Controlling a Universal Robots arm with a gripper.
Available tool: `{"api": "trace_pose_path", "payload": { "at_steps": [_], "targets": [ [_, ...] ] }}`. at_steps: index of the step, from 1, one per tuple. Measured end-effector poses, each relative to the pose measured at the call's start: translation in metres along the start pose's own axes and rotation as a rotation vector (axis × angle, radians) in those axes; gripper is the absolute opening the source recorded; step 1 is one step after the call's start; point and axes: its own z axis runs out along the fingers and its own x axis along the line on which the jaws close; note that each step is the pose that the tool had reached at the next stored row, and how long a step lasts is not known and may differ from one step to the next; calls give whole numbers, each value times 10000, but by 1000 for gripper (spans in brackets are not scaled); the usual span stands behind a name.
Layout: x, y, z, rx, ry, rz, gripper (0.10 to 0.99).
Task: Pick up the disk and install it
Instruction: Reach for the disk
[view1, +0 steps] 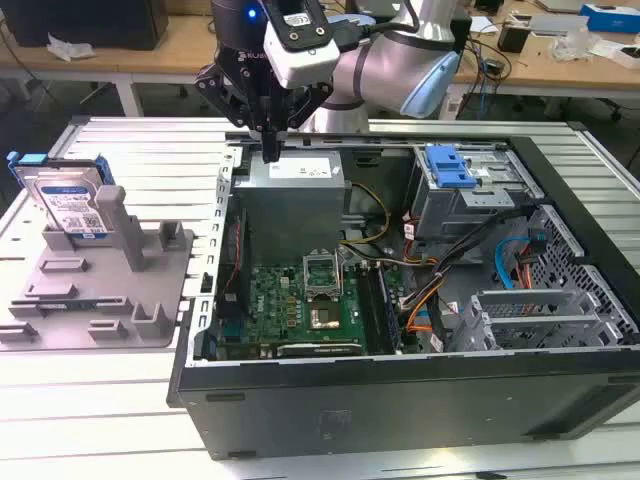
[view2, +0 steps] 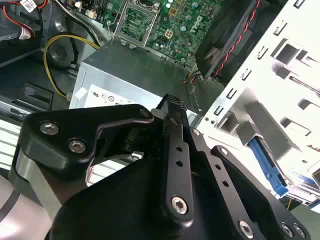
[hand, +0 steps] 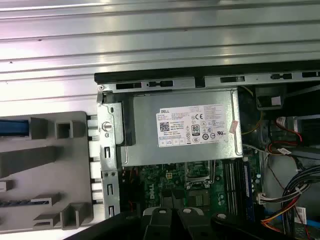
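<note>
Closed on nothing, the end effector (view1: 270, 152) hangs just over the grey box (view1: 295, 200) inside the open case (view1: 400, 400). That box bears a white printed sticker (hand: 196, 125). The disk (view1: 72, 205), silver with a white-and-blue label and blue frame, stands upright in a grey holder (view1: 110, 300) on the tabletop (view1: 90, 420) at the exterior view's left, well apart.

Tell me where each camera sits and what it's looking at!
Exterior view: off the arm, high up, looking down into the open computer; the arm and hand show, and the disk stands at this view's left.
First wrist view: on the arm, looking down at the grey box; part of the hand shows.
Second wrist view: on the arm, looking along the hand towards the green board.
Shared: both wrist views show the grey box.
</note>
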Motion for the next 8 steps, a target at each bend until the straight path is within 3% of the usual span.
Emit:
{"api": "trace_pose_path", "payload": {
  "at_steps": [8],
  "targets": [
    [0,0,0,0,0,0,106]
  ]
}}
